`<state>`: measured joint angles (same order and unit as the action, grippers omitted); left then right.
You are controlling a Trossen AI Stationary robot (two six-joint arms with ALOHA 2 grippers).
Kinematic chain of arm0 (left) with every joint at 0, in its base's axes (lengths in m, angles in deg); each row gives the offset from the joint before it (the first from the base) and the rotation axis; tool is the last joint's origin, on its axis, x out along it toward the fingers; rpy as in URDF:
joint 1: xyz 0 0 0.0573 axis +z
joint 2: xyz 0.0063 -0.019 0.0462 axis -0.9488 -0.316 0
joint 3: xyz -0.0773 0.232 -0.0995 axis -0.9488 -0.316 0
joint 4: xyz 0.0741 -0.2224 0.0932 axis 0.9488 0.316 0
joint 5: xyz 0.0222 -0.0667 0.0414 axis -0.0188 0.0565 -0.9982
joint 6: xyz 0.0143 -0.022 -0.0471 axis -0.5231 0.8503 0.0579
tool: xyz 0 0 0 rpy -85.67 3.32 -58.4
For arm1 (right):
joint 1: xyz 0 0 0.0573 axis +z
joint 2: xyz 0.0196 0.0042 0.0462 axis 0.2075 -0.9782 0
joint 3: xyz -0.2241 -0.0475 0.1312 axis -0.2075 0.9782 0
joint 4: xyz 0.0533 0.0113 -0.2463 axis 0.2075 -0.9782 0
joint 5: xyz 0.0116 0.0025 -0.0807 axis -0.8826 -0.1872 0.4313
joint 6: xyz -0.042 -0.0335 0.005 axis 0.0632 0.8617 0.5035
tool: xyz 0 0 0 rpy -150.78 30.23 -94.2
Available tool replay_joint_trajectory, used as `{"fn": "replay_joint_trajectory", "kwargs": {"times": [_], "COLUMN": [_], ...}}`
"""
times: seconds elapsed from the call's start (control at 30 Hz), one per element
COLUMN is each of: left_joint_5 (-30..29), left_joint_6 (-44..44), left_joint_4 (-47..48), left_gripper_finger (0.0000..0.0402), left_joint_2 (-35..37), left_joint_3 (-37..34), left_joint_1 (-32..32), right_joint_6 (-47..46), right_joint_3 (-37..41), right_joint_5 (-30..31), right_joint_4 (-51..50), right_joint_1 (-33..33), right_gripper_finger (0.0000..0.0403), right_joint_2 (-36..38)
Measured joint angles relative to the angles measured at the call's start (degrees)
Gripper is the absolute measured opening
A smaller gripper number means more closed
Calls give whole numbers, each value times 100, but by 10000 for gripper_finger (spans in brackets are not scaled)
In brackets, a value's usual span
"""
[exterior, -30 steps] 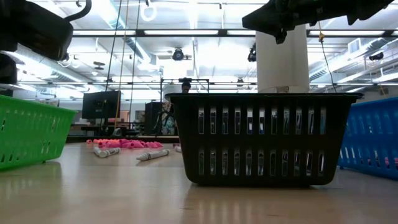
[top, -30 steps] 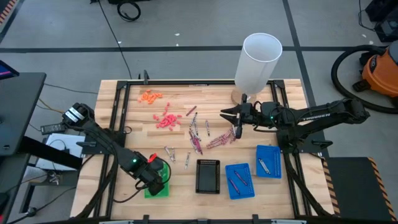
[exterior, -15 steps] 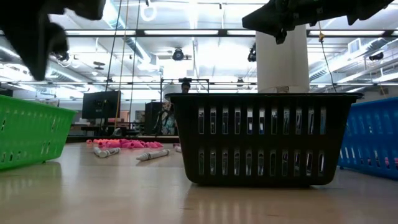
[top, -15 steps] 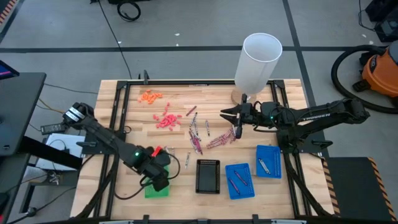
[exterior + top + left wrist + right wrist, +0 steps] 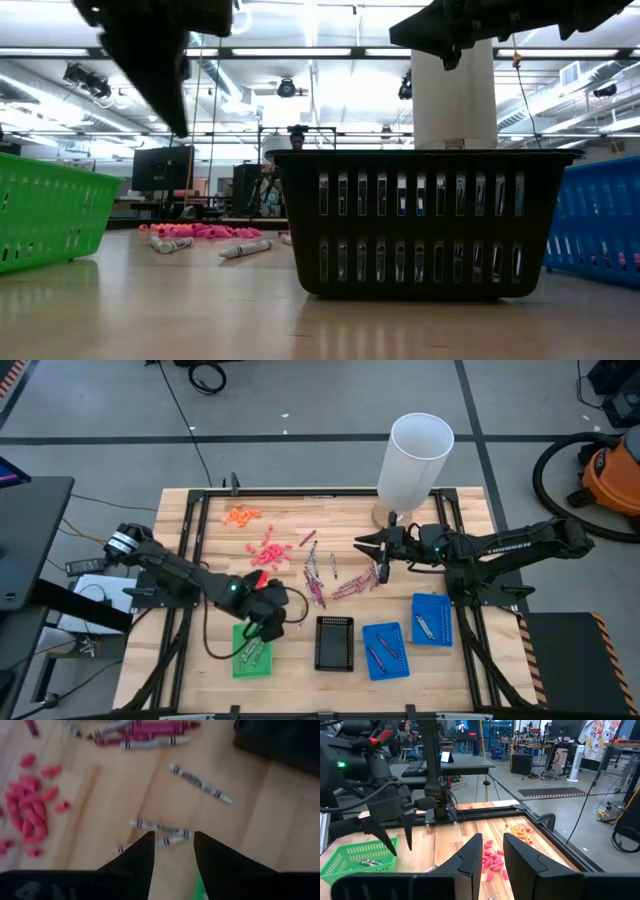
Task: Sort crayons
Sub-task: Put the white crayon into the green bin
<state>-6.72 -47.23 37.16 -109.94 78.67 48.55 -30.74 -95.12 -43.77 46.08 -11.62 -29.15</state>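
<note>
Left gripper (image 5: 272, 622), fingers apart and empty, now off the green tray (image 5: 252, 658) toward loose crayons (image 5: 320, 582); right gripper (image 5: 381, 550) unmoved, fingers narrowly parted.

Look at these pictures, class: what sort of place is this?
Most likely a robotics lab or workshop: a wooden table with sorting trays, strip lights overhead, and benches with monitors behind.

A tall white cylindrical container (image 5: 415, 460) is seen standing at the far edge of a pale wooden slatted table (image 5: 470, 665). Along the near edge are set a green plastic mesh tray (image 5: 262, 665), a black plastic mesh tray (image 5: 334, 643) and two blue plastic mesh trays (image 5: 385, 651). An orange shop vacuum (image 5: 612, 476) is parked on the grey floor beyond the table.
</note>
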Motion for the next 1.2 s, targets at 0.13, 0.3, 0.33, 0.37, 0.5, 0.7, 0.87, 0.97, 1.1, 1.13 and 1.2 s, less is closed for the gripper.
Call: {"fn": "replay_joint_trajectory", "kwargs": {"times": [0.13,0.3,0.33,0.37,0.5,0.7,0.87,0.97,1.1,1.13,1.2], "left_joint_5": [3,4,4,4,25,639,1299,1392,1425,1421,1402], "left_joint_6": [-644,-1295,-1433,-1574,-2155,-2789,-3138,-3743,-4976,-5316,-6047], "left_joint_4": [-368,-711,-763,-833,-1091,-1265,-1404,-1531,-1615,-1637,-1671], "left_gripper_finger": [149,149,149,149,149,148,143,142,142,142,142], "left_joint_2": [-67,-256,-302,-344,-509,-766,-1041,-1220,-1418,-1456,-1484], "left_joint_3": [0,0,0,0,-2,-2,-7,-7,-7,-7,-7], "left_joint_1": [244,514,561,612,779,1099,1342,1297,1168,1129,1042], "right_joint_6": [7,9,9,9,57,116,116,116,116,116,116], "right_joint_3": [0,0,0,0,0,-2,-2,-2,-2,-2,-2], "right_joint_5": [3,5,6,7,9,14,29,29,29,29,29], "right_joint_4": [-7,-22,-22,-23,-30,-65,-125,-130,-166,-183,-204], "right_joint_1": [0,0,0,0,0,0,0,0,0,0,0], "right_gripper_finger": [87,87,87,87,87,87,87,87,87,87,87], "right_joint_2": [0,0,0,0,0,0,0,2,2,2,2]}}
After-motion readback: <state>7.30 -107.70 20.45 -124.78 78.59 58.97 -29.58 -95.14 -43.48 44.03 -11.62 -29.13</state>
